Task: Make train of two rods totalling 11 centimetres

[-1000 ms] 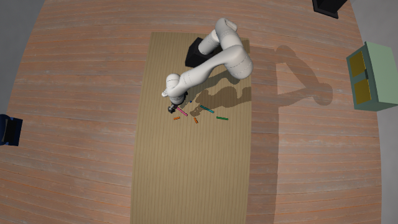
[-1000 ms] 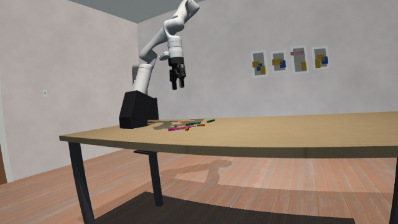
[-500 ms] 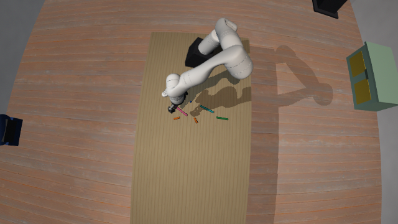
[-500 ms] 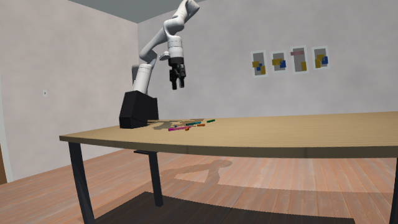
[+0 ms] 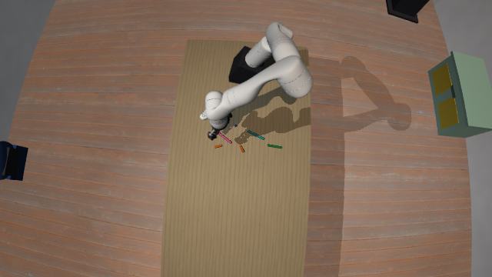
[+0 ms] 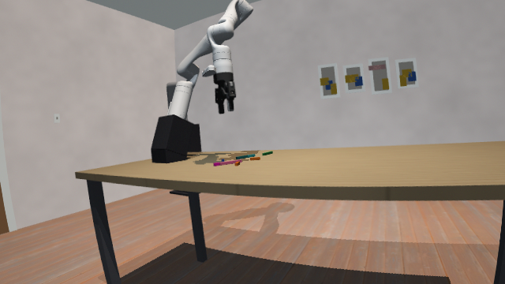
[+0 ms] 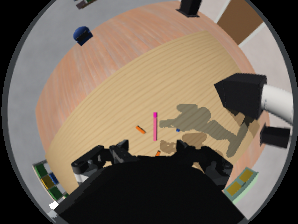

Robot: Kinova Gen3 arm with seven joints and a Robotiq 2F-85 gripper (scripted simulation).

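Several rods lie flat on the wooden table (image 5: 231, 215) (image 6: 355, 166). They are a pink rod (image 5: 225, 138) (image 6: 226, 162) (image 7: 156, 125), a short magenta rod at its end, a turquoise rod (image 5: 255, 135) (image 6: 245, 156), a green rod (image 5: 274, 146) (image 6: 267, 153), two orange rods (image 5: 218, 146) (image 5: 241, 148) (image 6: 255, 158) (image 7: 140, 129) and a tiny blue rod (image 5: 235, 125) (image 7: 177, 129). My gripper (image 5: 212, 135) (image 6: 226, 109) (image 7: 152, 145) is open and empty. It hangs high above the table, over the near end of the pink rod.
The arm's black base (image 5: 240, 67) (image 6: 173, 138) stands at the back of the table, behind the rods. The arm's shadow falls across the turquoise rod. A green cabinet (image 5: 461, 96) stands on the floor far to the right.
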